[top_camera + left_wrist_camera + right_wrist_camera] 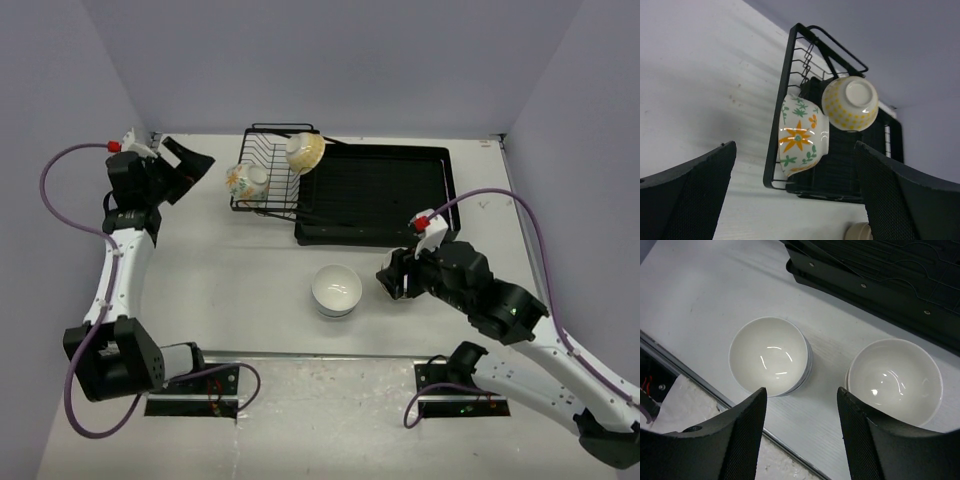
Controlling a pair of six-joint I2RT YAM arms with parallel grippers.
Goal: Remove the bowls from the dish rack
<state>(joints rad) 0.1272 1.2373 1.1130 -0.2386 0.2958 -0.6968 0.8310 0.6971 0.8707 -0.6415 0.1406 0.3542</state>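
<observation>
**Right gripper.** The right gripper (801, 400) hangs over the near part of the table (230, 270). Its jaws are spread and nothing is between them. Below the left finger (740, 440) you see a white bowl (771, 356), standing upright. Further rims show under its edge, so it tops a stack, but the number of bowls cannot be counted. Below the right finger sits a cream bowl (895, 377), also upright, just beside the white one and apart from it. That finger covers its near rim. In the overhead view the wrist hides most of the cream bowl.

**Left gripper.** The left gripper (188, 162) is at the far left of the table. Its jaws are spread wide and hold nothing, and it faces the dish rack (268, 165). Two bowls stand on edge in the wire basket:
- a flowered bowl (800, 137), at the basket's left end;
- a yellow patterned bowl (850, 102), base toward the wrist camera, apart from the flowered one.

The drain tray (390, 190) adjoins the basket on the right. The bowls block much of it from the left wrist camera. A pale rounded shape (860, 232) is cut off at that view's lower edge, so you cannot identify it.

**Surroundings.** The table is white and lightly scuffed. Plain pale lilac walls (350, 60) enclose it on three sides.
</observation>
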